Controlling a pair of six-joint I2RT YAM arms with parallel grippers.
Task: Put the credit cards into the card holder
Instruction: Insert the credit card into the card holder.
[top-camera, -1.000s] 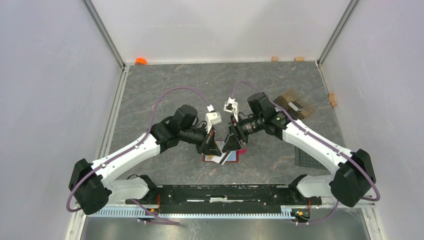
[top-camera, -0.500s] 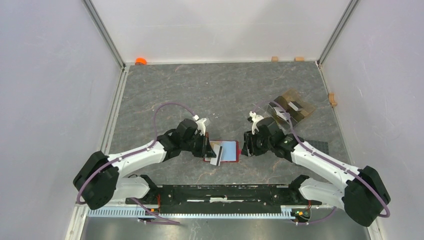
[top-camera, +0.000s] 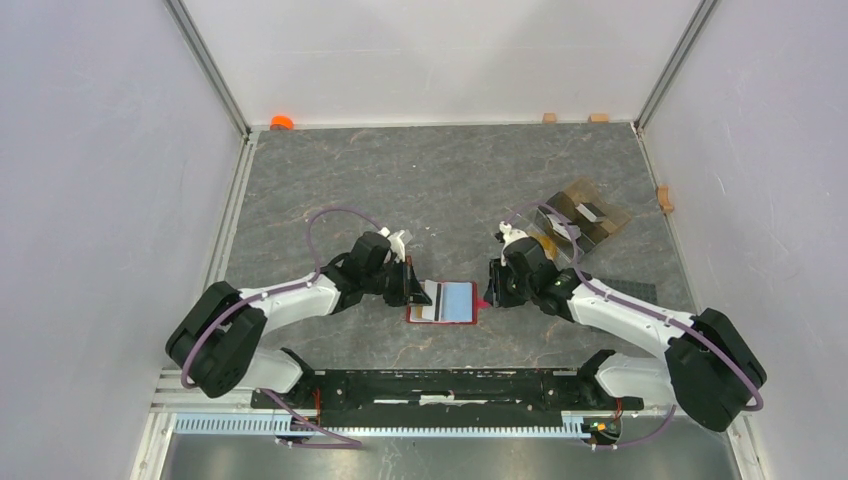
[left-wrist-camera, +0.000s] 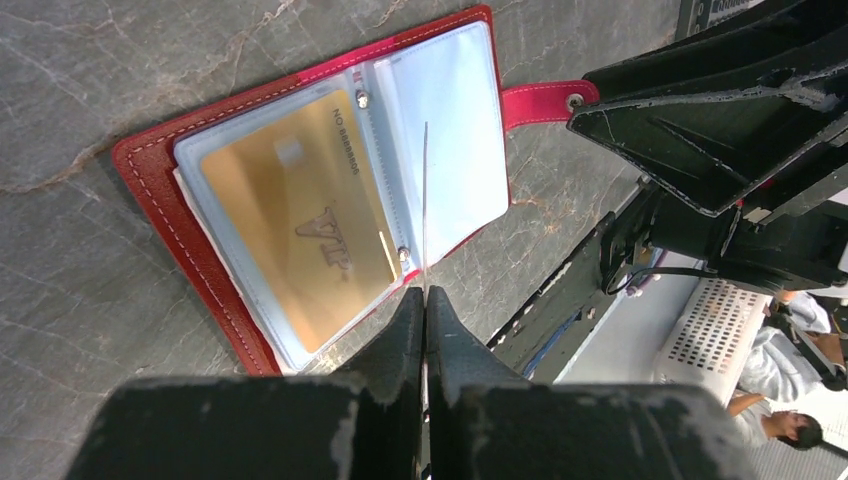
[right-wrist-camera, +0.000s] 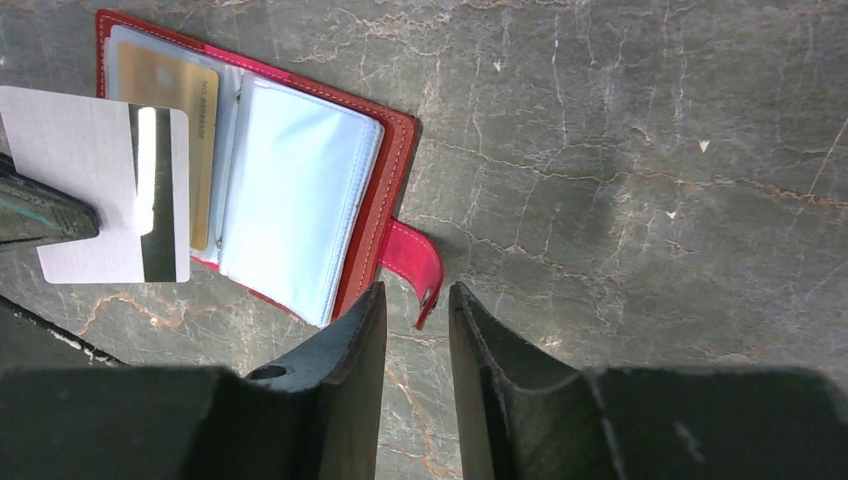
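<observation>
Pinching card (right-wrist-camera: 90, 190) by its edge, left gripper (left-wrist-camera: 424, 292) clamped | card thin, likely stiff, slick, light | right gripper (right-wrist-camera: 410, 320) parted, empty, beside card holder (right-wrist-camera: 400, 160)

A grey, marbled table (top-camera: 400, 170) carries everything. An open red card holder (top-camera: 460, 302) lies flat near the middle of its near half, clear sleeves facing up and its strap (right-wrist-camera: 415, 265) sticking up off the surface on the right. A small orange thing (top-camera: 281, 122) sits in the far left corner. Two tan blocks (top-camera: 549, 117) sit at the far edge and a third (top-camera: 664, 197) at the right edge. A brown package (top-camera: 590, 215) lies far right, and nearer than it, a dark perforated mat (top-camera: 640, 291).
</observation>
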